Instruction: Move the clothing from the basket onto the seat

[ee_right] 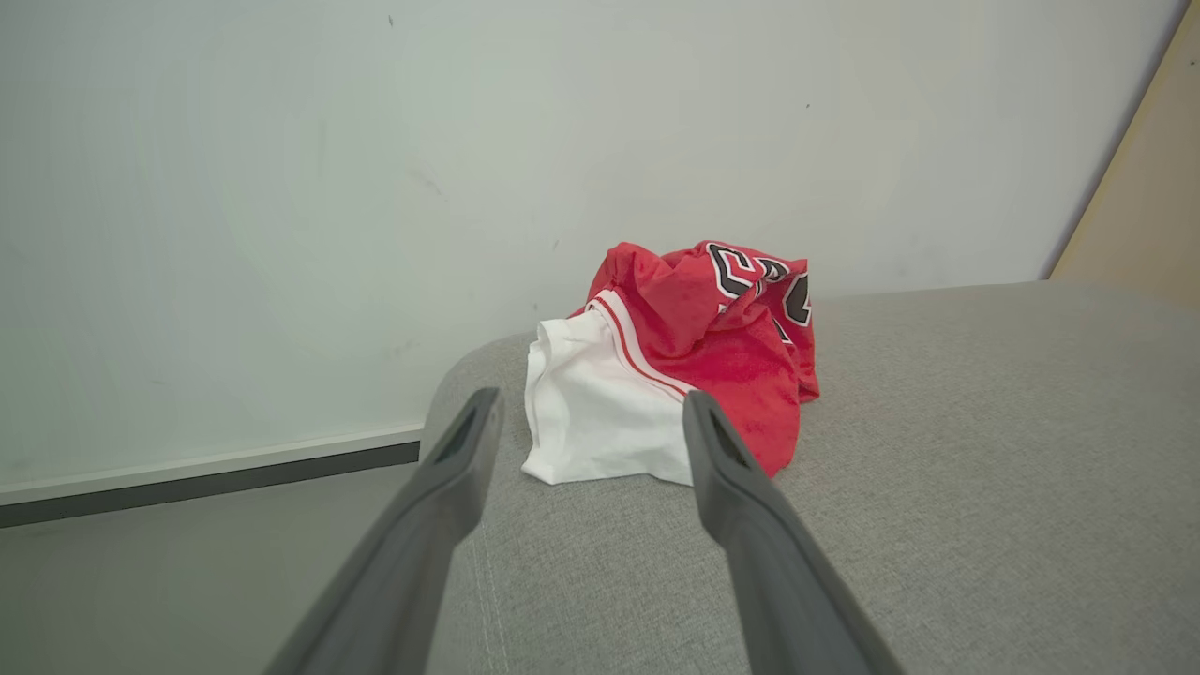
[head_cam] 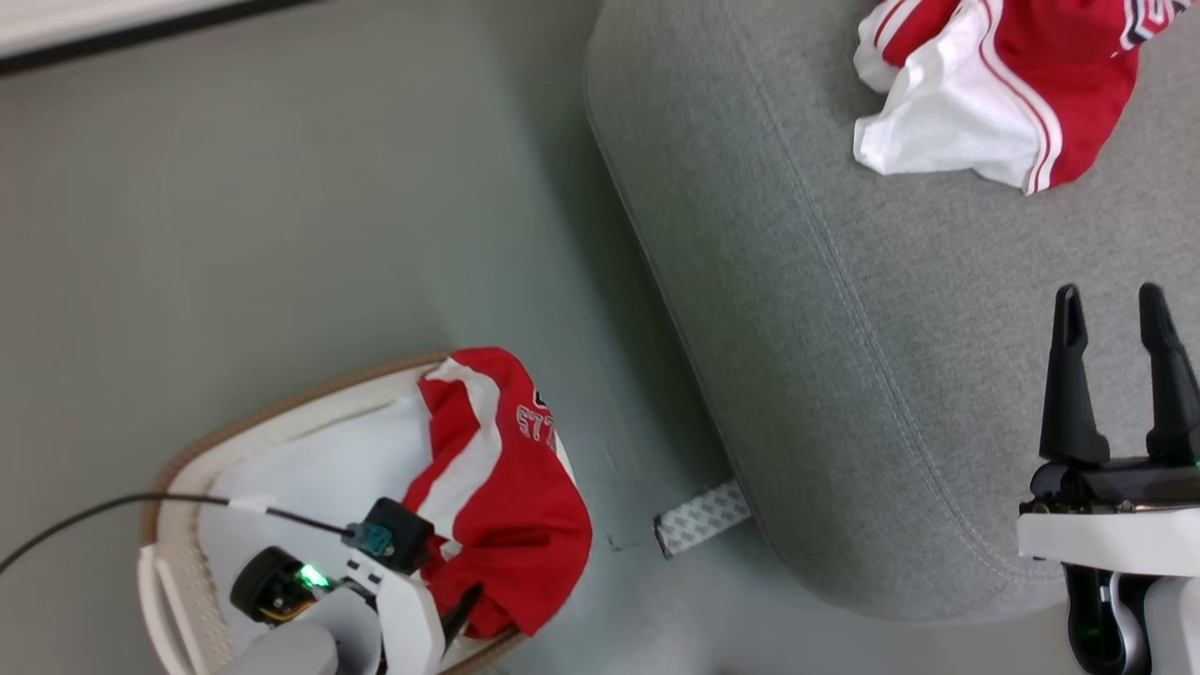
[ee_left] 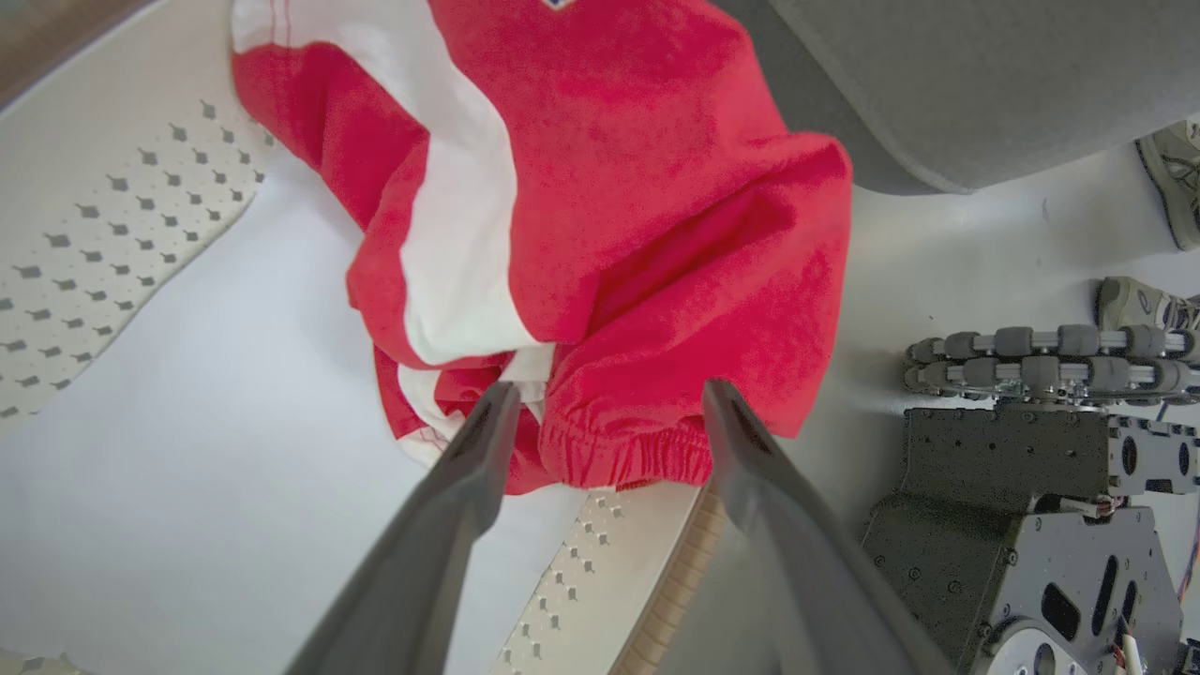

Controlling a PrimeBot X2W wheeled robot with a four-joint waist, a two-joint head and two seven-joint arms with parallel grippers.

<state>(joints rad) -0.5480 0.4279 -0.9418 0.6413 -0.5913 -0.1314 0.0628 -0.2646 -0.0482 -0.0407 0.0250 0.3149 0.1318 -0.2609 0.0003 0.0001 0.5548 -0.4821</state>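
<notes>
A red garment with a white stripe hangs over the right rim of the white basket at the lower left. My left gripper is open, its fingers to either side of this garment's elastic hem just above the basket's brown rim. In the head view the left wrist covers most of that gripper. A second red and white garment lies crumpled on the grey seat. My right gripper hovers open above the seat cushion, short of that garment.
The basket stands on grey floor left of the seat. A patterned strip pokes out from under the seat's edge. A black cable runs across the basket. My wheeled base and a person's shoes are close by.
</notes>
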